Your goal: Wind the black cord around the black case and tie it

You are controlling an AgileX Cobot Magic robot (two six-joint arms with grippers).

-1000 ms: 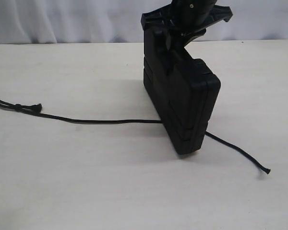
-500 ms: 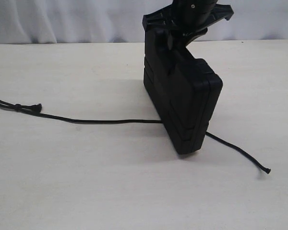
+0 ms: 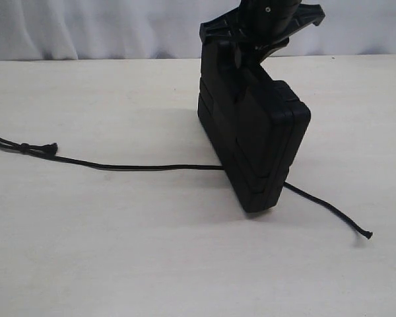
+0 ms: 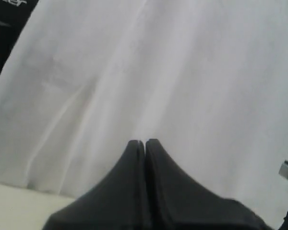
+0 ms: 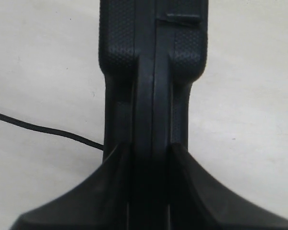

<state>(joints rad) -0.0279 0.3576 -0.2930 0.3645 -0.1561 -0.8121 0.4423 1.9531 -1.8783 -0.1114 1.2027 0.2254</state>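
Note:
The black case stands on edge on the table, held from above at its handle end by my right gripper, shut on it. In the right wrist view the case runs away between the two fingers. The black cord lies on the table, passes under the case and comes out at the right, ending in a frayed tip; a knot sits near its left end. A stretch of cord shows beside the case. My left gripper is shut, empty, facing a white curtain.
A white curtain hangs along the table's far edge. The pale tabletop stretches in front of the case and to both sides. The left arm does not show in the exterior view.
The case's upper near corner has tipped slightly to the right with the right gripper. The cord has not moved.

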